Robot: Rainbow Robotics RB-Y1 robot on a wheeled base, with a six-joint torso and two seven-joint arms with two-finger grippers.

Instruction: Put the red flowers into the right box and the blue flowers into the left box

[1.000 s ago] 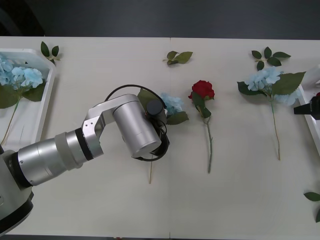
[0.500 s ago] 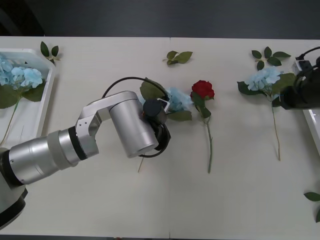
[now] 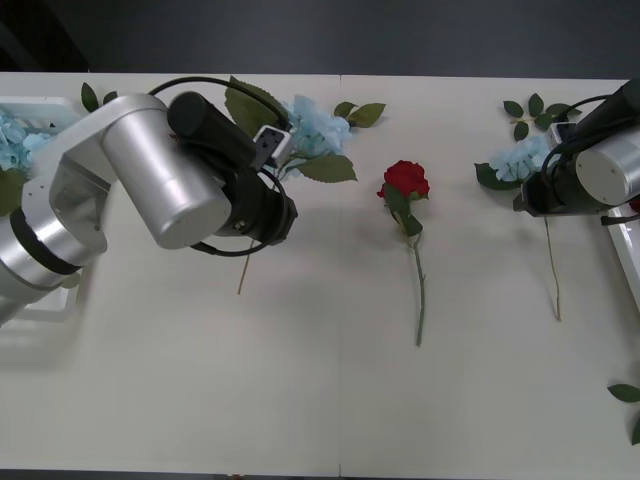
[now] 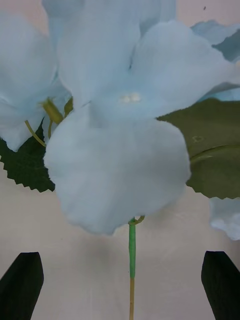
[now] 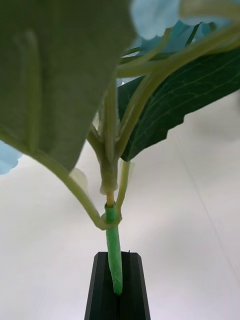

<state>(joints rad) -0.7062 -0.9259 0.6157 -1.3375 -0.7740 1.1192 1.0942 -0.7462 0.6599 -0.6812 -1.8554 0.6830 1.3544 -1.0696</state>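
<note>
A: Left gripper [image 5: 115, 280]: black fingers [image 5: 100, 287] pressed together on the green stem of a blue flower [image 3: 310, 130]. A second ago that bloom lay on the table just left of the red rose [image 3: 405, 180]. Now it is lifted, carried up and left of the rose, stem end hanging free near the table [image 3: 330, 400].

B: And the left box [image 3: 45, 290]?

A: Far left of the rose, mostly behind the left arm. One blue flower [image 3: 15, 140] already lies in it. The carried bloom is between rose and box, nearer the box than half a second ago.

B: So transport under way. Right side?

A: Changed more. A second ago only a dark tip at the far right edge. Now the right gripper [image 4: 122, 280] has come in over the other blue flower [image 3: 530, 155], right of the rose. Wrist view: both black fingers [image 4: 22, 285] spread wide, stem [image 4: 132, 260] running between them, nothing pinched yet.

B: That bloom belongs on the left too.

A: Yes; judged from here, a grasp is being lined up while the left arm delivers. The right box [image 3: 625, 245] shows as a sliver of white rim at the far right of the rose.

B: The rose itself?

A: Untouched, flat on the table, stem pointing toward the robot. Loose leaf sprigs [image 3: 540, 115] beyond it, same places.
</note>
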